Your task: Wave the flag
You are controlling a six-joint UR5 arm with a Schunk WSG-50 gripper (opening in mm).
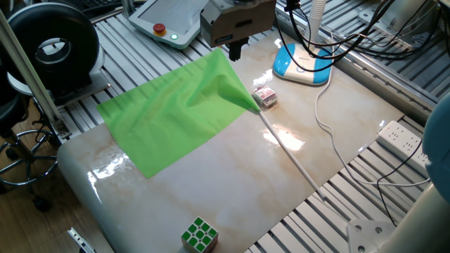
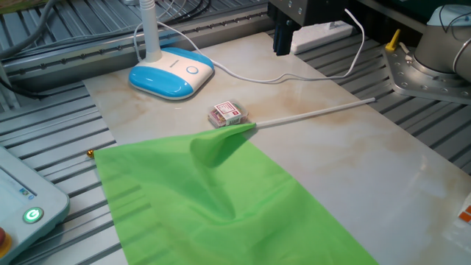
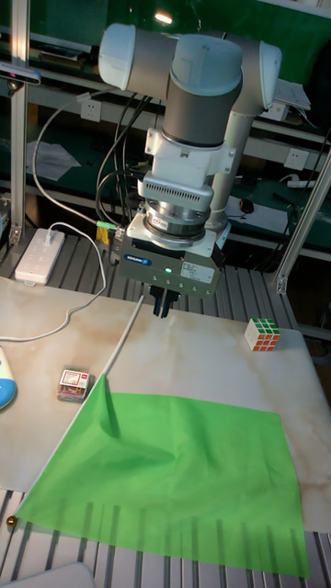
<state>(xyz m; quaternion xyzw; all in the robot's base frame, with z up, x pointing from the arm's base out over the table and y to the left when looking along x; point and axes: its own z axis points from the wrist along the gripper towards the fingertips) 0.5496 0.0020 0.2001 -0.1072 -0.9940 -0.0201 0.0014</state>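
While the gripper [image 3: 162, 303] is hovering with its fingers nearly together and empty, the flag [image 1: 176, 112] is lying limp on the bench [image 1: 232, 190], appearing light and floppy, so its stiff white stick [image 1: 292, 158] is offering the likeliest grasp.

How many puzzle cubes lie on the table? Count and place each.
1. A green-faced colourful plastic cube near the table edge. None apparently hidden.
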